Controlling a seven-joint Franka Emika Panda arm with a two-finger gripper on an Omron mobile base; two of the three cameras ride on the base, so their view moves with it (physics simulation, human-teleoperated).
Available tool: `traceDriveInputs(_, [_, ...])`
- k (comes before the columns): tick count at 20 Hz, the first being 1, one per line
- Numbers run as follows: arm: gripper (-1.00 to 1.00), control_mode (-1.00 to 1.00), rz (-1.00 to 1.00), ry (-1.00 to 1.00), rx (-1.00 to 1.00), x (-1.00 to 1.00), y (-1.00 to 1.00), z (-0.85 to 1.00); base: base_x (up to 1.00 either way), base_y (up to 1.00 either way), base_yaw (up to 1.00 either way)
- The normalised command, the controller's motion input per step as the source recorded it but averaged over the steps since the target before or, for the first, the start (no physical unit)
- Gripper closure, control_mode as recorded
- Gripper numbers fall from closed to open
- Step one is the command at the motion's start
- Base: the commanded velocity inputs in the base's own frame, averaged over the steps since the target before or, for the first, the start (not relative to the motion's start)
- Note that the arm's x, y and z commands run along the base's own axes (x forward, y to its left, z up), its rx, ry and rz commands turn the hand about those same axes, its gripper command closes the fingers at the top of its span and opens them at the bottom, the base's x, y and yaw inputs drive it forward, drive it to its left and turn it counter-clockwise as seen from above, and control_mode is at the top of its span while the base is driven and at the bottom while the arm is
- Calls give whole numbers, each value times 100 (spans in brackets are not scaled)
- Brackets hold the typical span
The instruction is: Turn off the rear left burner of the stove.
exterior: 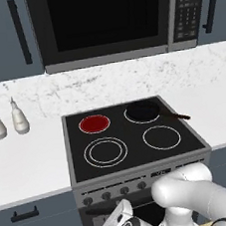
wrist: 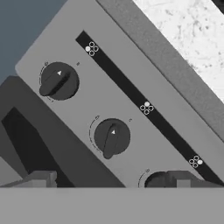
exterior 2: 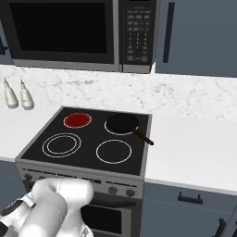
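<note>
We are holding our claw (wrist: 109,183) low before the stove (exterior: 135,155) knobs because the rear left burner (exterior: 94,123) is glowing red; claw's opening unclear.

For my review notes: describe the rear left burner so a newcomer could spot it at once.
Below the microwave sits the stove, a black glass cooktop with four round marks. The rear left burner is at the back left, beside the dark pan. It alone is a solid glowing red disc; the others are pale rings.
</note>
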Motion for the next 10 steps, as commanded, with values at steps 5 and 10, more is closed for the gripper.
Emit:
traceDriveInputs(5, [-100,-100,5,0,12,23,-8,44,0,0,0])
traceDriveInputs(10, [-100,-100,2,0,4,33,0,25,0,0,0])
